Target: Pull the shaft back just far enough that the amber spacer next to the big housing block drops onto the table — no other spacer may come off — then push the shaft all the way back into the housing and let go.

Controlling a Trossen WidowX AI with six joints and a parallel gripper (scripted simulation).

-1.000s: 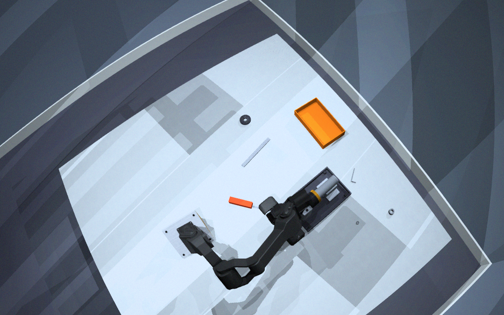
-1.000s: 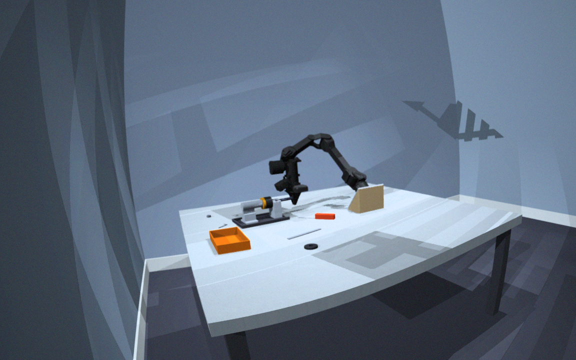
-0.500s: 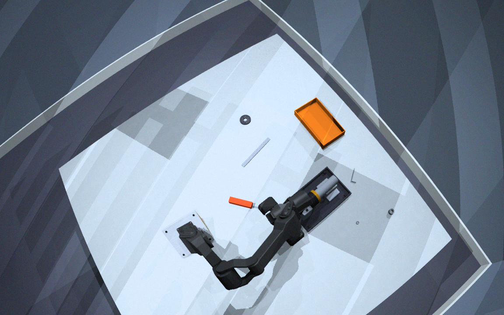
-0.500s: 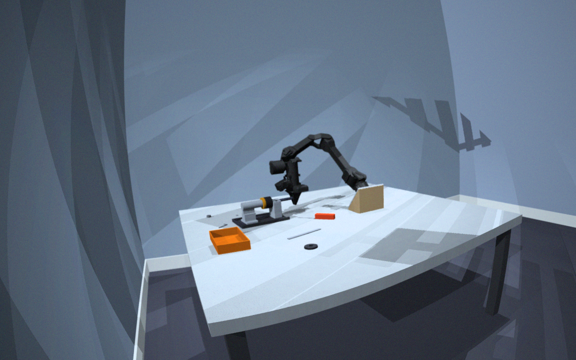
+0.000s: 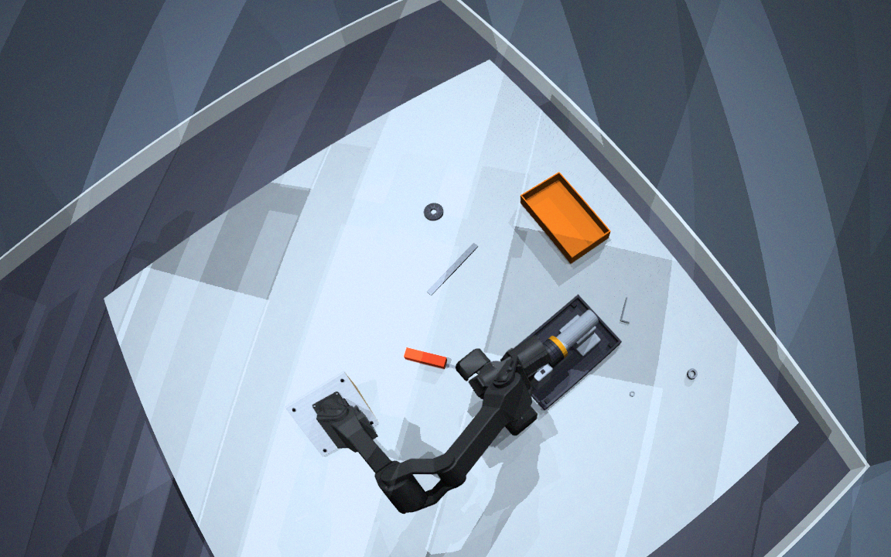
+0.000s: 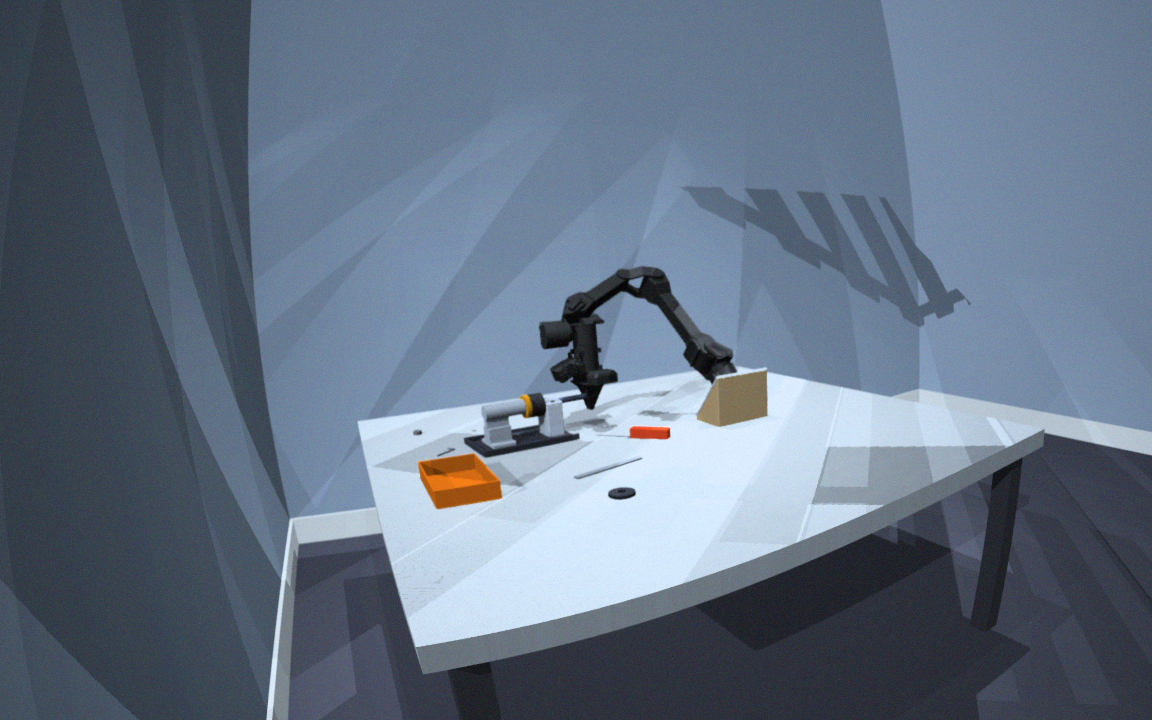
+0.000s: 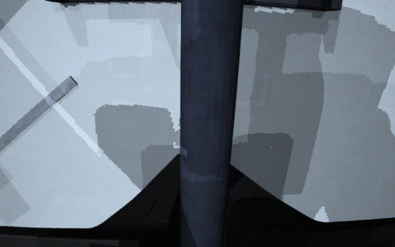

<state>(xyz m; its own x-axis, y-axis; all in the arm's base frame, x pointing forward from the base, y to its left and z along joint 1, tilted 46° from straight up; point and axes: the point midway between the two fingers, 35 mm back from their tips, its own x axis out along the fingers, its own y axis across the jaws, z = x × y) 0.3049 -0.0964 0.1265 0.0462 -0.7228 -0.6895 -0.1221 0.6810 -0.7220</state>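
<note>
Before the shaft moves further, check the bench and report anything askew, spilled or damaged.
Nothing stands out. The gripper is shut on the shaft, and the amber spacer sits in line beside the housing. Fine damage would be too small to see.
</note>
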